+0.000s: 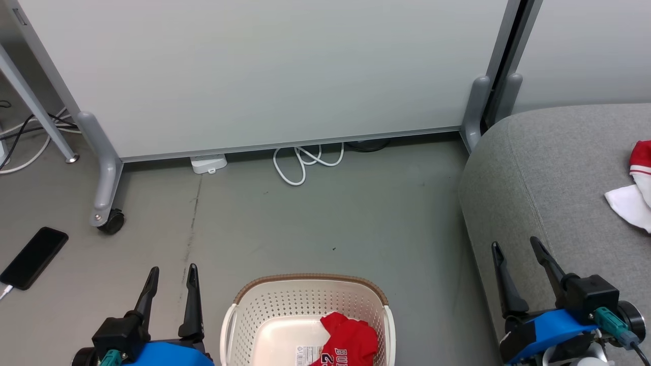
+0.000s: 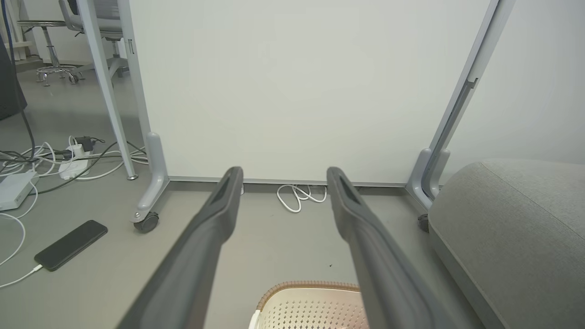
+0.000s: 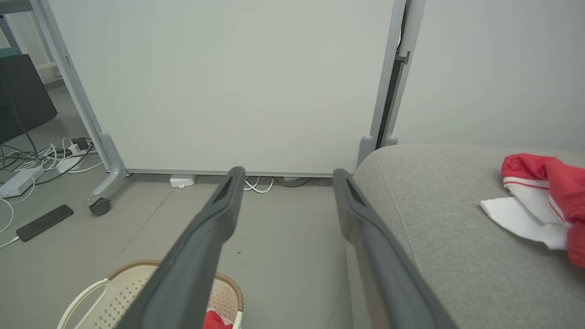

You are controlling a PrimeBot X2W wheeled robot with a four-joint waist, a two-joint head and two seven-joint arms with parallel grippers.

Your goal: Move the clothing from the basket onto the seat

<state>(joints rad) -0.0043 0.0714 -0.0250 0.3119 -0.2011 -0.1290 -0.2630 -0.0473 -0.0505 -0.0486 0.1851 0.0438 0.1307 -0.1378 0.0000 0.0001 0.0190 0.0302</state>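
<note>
A cream perforated basket (image 1: 239, 325) with a brown rim stands on the floor at the bottom centre. A red jersey (image 1: 351, 340) with white lettering lies in its right half. Another red garment with white lining (image 1: 638, 188) rests on the grey seat (image 1: 549, 178) at the far right, also seen as red and white cloth (image 3: 539, 201) in the right wrist view. My left gripper (image 1: 171, 277) is open and empty, left of the basket. Over the seat's left edge hangs my right gripper (image 1: 514, 249), open and empty too.
A white partition panel (image 1: 264, 71) on grey wheeled feet stands behind the floor area. A black phone (image 1: 34, 256) on a cable lies at the left. A white cable loop (image 1: 305, 162) and a power strip (image 1: 208, 163) sit at the panel's base.
</note>
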